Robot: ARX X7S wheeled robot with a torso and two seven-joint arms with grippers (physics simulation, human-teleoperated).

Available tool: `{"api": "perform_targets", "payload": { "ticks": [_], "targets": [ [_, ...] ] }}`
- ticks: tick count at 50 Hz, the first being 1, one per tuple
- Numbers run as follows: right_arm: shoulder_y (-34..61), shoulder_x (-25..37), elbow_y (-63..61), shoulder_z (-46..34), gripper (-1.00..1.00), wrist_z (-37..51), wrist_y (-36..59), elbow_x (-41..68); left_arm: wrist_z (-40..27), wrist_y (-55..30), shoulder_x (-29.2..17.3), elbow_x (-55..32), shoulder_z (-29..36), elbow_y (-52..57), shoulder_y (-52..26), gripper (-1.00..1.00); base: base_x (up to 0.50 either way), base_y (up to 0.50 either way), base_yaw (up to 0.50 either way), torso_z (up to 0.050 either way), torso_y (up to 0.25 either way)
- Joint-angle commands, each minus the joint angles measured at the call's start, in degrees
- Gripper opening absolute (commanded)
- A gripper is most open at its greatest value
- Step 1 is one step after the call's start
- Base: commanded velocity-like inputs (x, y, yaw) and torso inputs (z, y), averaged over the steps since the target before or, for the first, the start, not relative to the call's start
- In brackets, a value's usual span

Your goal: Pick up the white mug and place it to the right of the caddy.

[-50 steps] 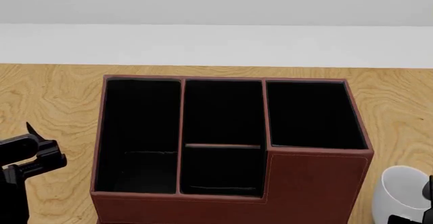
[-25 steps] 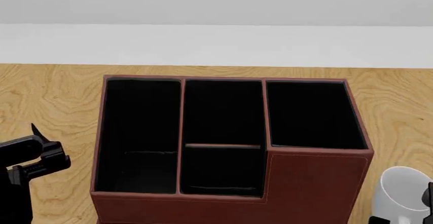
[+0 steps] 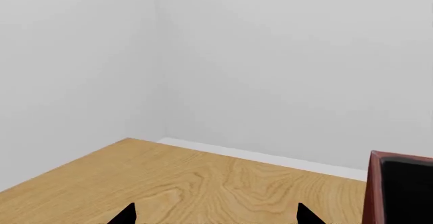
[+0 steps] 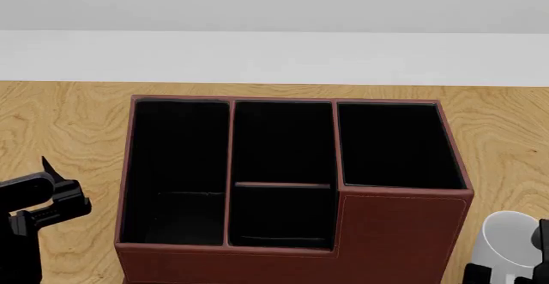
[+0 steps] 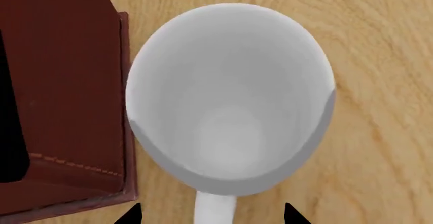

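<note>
Caddy (image 4: 292,181) sits mid-tabletop (image 4: 60,117); white mug (image 5: 230,97) is upright at its front right corner, just beside the wall, contact unclear, handle pointing at the right pincer (image 5: 211,215). Right pincer tips straddle the handle, spread wide, gripping nothing, so the mug looks placed: back the pincer off straight along the handle line, no sideways drift, or it tips the mug into the caddy. Left pincer (image 3: 215,215) is wide, idle over bare wood; leave it.
</note>
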Motion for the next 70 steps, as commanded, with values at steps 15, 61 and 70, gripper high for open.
{"api": "perform_targets", "payload": {
  "ticks": [15, 61, 70],
  "targets": [
    [-18.81, -1.52, -35.77, 6.93, 1.00, 1.64, 16.40, 4.37, 0.85, 1.66, -0.21, -0.69, 0.39, -1.11, -0.28, 1.00, 0.00, 0.00, 0.00, 0.000, 0.000],
    [-27.11, -3.19, -79.40, 14.53, 1.00, 6.10, 38.38, 7.25, 1.05, 0.81, -0.57, -2.31, 1.05, 1.04, 0.46, 1.00, 0.00, 0.00, 0.00, 0.000, 0.000],
    [-28.07, -4.68, -84.54, 16.09, 1.00, 6.80, 38.95, 7.60, 3.80, 8.84, 1.08, -1.85, 1.12, -11.00, -2.97, 1.00, 0.00, 0.00, 0.00, 0.000, 0.000]
  ]
}}
